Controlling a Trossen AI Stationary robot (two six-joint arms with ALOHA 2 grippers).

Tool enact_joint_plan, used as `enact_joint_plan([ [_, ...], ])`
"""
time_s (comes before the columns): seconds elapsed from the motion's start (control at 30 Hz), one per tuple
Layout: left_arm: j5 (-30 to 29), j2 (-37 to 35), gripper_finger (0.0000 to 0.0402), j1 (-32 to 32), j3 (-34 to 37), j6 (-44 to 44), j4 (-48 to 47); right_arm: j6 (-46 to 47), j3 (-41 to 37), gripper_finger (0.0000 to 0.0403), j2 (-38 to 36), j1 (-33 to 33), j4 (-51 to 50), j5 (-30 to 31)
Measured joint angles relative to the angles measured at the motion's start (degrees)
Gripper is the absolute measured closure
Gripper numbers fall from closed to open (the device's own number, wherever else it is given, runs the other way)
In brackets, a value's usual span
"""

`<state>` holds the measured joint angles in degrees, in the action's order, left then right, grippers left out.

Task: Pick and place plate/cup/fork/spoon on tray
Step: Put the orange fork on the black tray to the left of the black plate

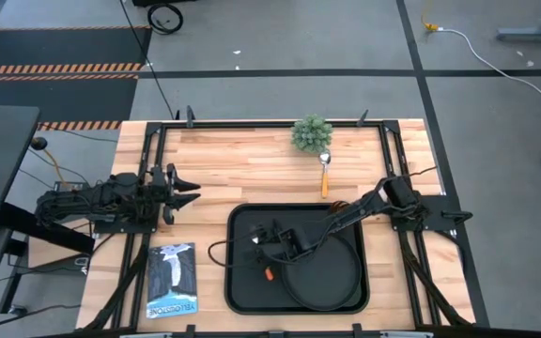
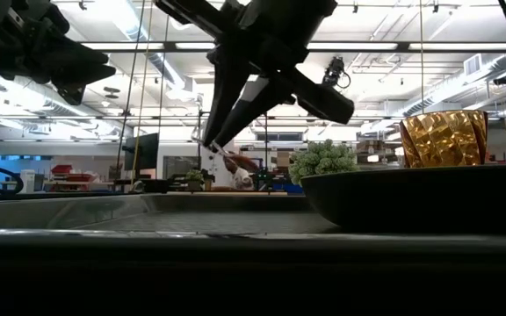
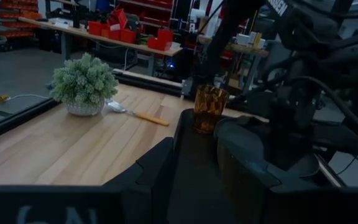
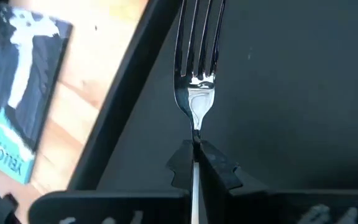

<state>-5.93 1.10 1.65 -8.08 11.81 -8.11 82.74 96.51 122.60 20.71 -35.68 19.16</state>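
Note:
The black tray (image 1: 240,286) lies at the table's near middle. The round black plate (image 1: 325,277) rests on the tray's right half and also shows in the low view (image 2: 411,197). The amber cup (image 3: 209,109) stands upright at the tray's far side, and it shows beyond the plate in the low view (image 2: 444,138). The right arm partly hides the cup in the high view. My right gripper (image 1: 259,242) is over the tray's left half, shut on the fork (image 4: 196,62). The spoon (image 1: 325,174) lies on the wood beside the plant. My left gripper (image 1: 188,192) is open and empty left of the tray. My right gripper pinches the fork's thin silver neck (image 4: 196,127), just behind the tines, between its two fingertips (image 4: 216,165). The fork lies along the fingers with its tines pointing away from them. It slants down over the tray's floor (image 4: 291,93). The rest of the handle runs back between the fingers.
A small green potted plant (image 1: 311,133) stands at the table's far middle. A book (image 1: 170,280) lies on the wood left of the tray and also shows in the right wrist view (image 4: 17,81). Bare wood lies between the left gripper and the plant.

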Motion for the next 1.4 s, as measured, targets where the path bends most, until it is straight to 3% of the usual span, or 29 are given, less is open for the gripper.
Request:
enact_joint_plan([
  [0.83,0.0,0.0,0.0267,0.0,0.0,0.6,0.4,3.8,0.0,0.0384,0.1,1.6,-6.4,-3.0],
  [1.4,0.0,0.0,0.0267,0.0,0.0,0.4,0.3,7.7,0.0,0.0384,0.1,2.6,-7.7,-9.2],
])
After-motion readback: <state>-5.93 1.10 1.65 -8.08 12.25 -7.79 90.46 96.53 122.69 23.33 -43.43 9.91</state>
